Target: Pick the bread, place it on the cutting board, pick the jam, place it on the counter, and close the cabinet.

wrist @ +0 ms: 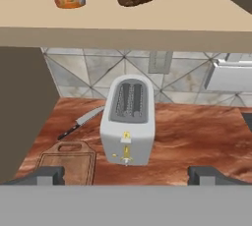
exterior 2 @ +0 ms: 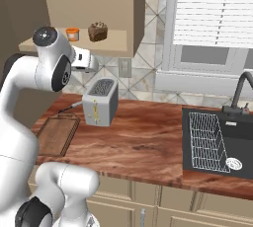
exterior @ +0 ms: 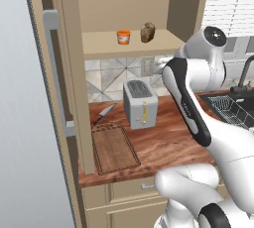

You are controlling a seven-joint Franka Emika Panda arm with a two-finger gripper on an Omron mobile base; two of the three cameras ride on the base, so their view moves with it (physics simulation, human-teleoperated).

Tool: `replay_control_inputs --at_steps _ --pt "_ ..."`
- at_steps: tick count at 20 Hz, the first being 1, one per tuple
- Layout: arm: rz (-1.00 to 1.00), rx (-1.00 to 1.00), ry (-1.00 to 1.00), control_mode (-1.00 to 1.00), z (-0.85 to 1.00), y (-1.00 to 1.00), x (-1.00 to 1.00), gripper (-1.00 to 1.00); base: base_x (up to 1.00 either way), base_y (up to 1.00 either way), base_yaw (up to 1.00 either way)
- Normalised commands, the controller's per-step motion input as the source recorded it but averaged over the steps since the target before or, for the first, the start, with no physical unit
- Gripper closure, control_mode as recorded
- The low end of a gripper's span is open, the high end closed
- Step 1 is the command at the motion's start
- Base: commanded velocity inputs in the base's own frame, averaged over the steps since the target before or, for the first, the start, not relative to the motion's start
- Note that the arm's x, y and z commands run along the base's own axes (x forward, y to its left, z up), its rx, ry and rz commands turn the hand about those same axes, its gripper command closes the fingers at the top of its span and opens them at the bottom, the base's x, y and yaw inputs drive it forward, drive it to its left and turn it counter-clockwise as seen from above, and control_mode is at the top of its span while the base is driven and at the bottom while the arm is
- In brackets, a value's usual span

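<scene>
From the left base view, we see the white arm rise from the lower right, fold at a dark-banded elbow and reach toward the tiled wall below the open cabinet [exterior: 124, 4]. On its tan shelf stand 1 squat orange jam [exterior: 123, 37] jar and 1 crusty dark-brown bread [exterior: 148, 32] lump, near each other but apart. Below, the streaky reddish-brown counter [exterior: 168, 140] carries 1 boxy grey toaster [exterior: 140, 104], 1 knife [exterior: 104, 114] and 1 flat rectangular cutting board [exterior: 114, 147] with a dark grooved rim.

From the right base view, we see the arm bend up at the left, its wrist level just under the shelf. 1 black sink [exterior 2: 220, 142] with a wire rack sits at the right.

In the hand view, we find the pincer [wrist: 127, 175] spread wide and empty, its 2 dark tips far apart above the counter, facing the 2-slot toaster. Jam and bread stand on the shelf above; the board's handle end lies at lower left.
</scene>
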Motion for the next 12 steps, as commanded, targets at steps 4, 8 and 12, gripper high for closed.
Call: replay_control_inputs --at_steps 4,8,12 --pt "0.00 0.00 0.00 -1.00 0.04 0.27 0.00 -1.00 0.00 0.00 0.00" --pt "0.00 0.00 0.00 -1.00 0.10 0.31 0.00 -1.00 0.00 0.00 0.00" --pt "0.00 0.00 0.00 -1.00 0.11 0.24 0.00 -1.00 0.00 0.00 0.00"
